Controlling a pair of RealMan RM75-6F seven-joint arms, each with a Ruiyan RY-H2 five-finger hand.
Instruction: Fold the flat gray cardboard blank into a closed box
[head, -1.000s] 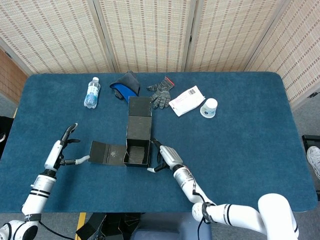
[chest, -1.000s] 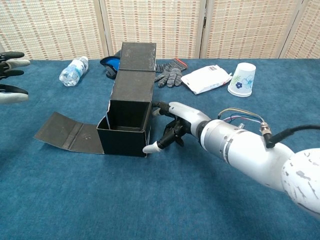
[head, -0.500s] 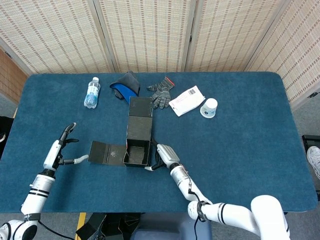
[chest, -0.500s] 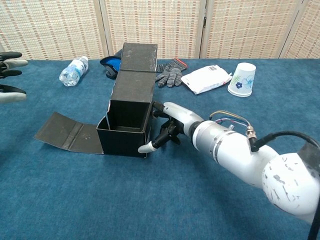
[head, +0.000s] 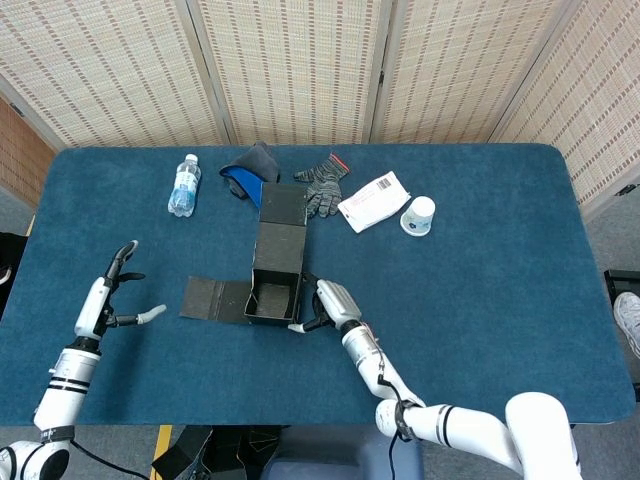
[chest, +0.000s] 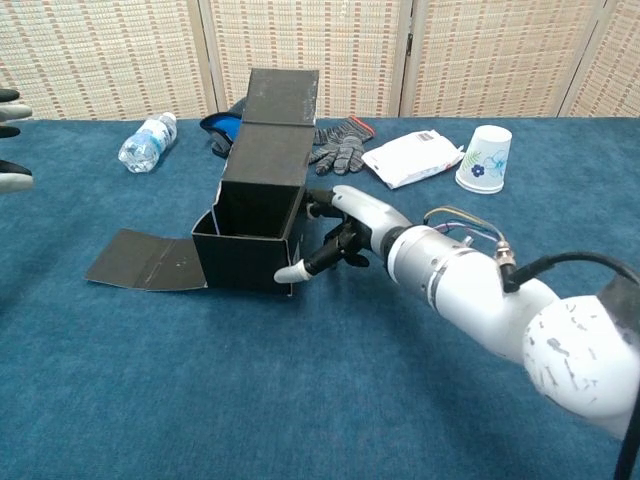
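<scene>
The gray cardboard box (head: 274, 288) (chest: 249, 246) stands open-topped on the blue table. Its tall back panel with the lid (head: 281, 226) (chest: 271, 135) rises behind it, and one side flap (head: 214, 299) (chest: 146, 262) lies flat to its left. My right hand (head: 326, 304) (chest: 341, 236) is closing around the box's right front corner, fingers on the right wall and thumb on the front face. My left hand (head: 116, 293) (chest: 10, 140) hovers well left of the flap, fingers spread and empty. It is mostly cut off in the chest view.
Along the far side lie a water bottle (head: 184, 184), a dark cap with blue lining (head: 248, 172), a gray glove (head: 322, 185), a white packet (head: 372, 201) and an upturned paper cup (head: 418, 215). The table's front edge (head: 230, 418) runs close below my arms.
The box has slid a little away from me along with my right hand, and its left flap now lies flatter. My left hand has drawn back to the left, away from the flap.
</scene>
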